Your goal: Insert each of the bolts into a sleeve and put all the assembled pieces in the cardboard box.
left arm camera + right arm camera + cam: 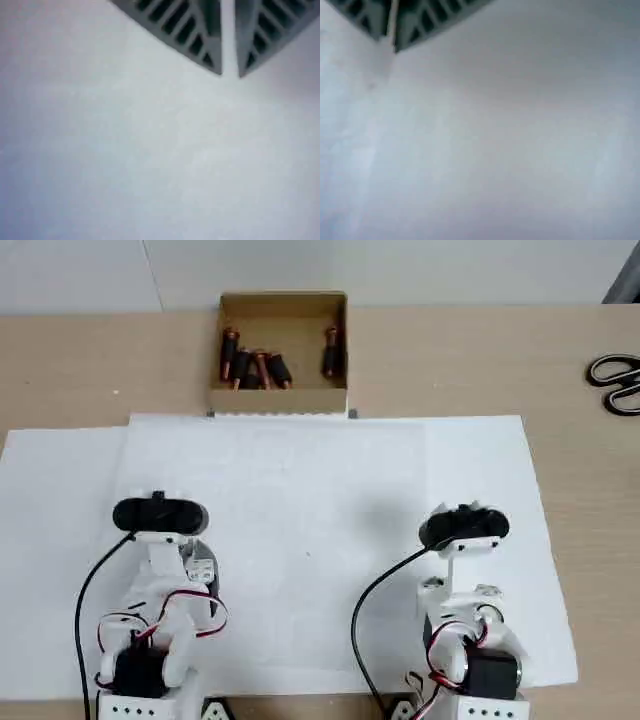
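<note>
Tabletop (100, 360) — white paper (320, 500), scissors (615, 383) well right of cardboard box (283, 400).

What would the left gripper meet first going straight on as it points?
Probably the white paper: the left gripper points at it with nothing between, though depth is unclear.

Both arms are built of white plastic shells around black motor blocks. The left arm (160, 610) carries a loose tangle of red and white wires (195, 593) (the right arm (465, 635) has a smaller bunch low down), and a thin black cable (81, 620) loops off each wrist. Each wrist is topped by a glossy black oval camera housing (160, 514). The jaws are grey, cut with slanted ribbed slots. Small dark holes dot the white bases (140, 707).
</note>
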Robot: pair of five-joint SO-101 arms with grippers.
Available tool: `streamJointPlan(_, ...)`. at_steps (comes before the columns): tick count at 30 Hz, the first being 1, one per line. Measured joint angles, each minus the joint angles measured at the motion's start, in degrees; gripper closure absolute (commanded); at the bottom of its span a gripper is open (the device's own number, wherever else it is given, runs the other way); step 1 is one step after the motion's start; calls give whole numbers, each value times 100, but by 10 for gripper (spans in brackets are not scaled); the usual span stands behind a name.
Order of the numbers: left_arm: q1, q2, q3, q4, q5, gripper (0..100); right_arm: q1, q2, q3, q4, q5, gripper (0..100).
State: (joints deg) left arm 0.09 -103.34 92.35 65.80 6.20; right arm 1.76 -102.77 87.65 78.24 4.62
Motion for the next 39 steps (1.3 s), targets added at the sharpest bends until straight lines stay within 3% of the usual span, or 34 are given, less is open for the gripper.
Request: streamJointPlan(39, 0, 0, 0, 35, -176, 994, -88, 0, 202, -53, 0, 995)
